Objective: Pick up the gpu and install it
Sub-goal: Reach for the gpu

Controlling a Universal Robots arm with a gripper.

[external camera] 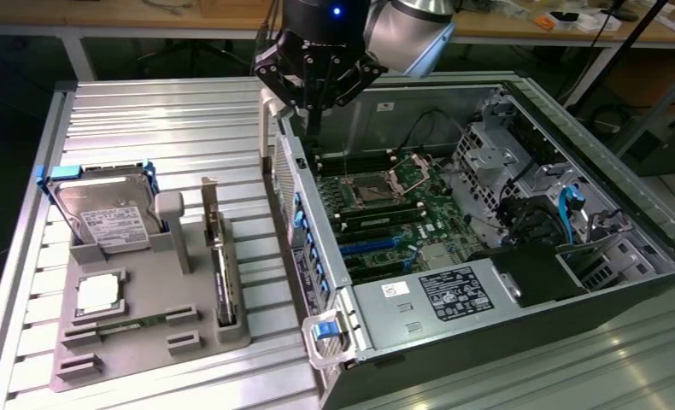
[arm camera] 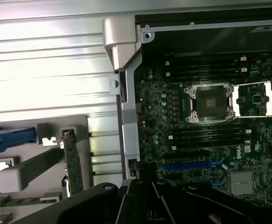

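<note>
Standing on its long edge in a slot of the grey holder (external camera: 132,352): graphics card (external camera: 219,265), dark face and green board.

- Long axis: runs from the far side of the table (external camera: 155,120) toward the near side in the exterior view, roughly parallel to the side of the computer case (external camera: 520,352).
- Facing: the narrow silver bracket end points to the far side and rises a little above the holder. The opposite end points to the near edge.
- Location: the holder lies on the table at the exterior view's left, just beside the case. The card sits in the slot nearest the case.
- Same holder: hard drive (external camera: 109,218) with white label, propped tilted at the far end. Square processor chip (external camera: 98,290) lying flat. Memory stick (external camera: 126,325) standing on its long edge near the front.
- Case: open, lying on its side, with the mainboard (external camera: 395,205) and its empty processor socket exposed.
- Tool (external camera: 313,128): clenched and empty, hanging above the far corner of the case wall, well apart from the card.
</note>
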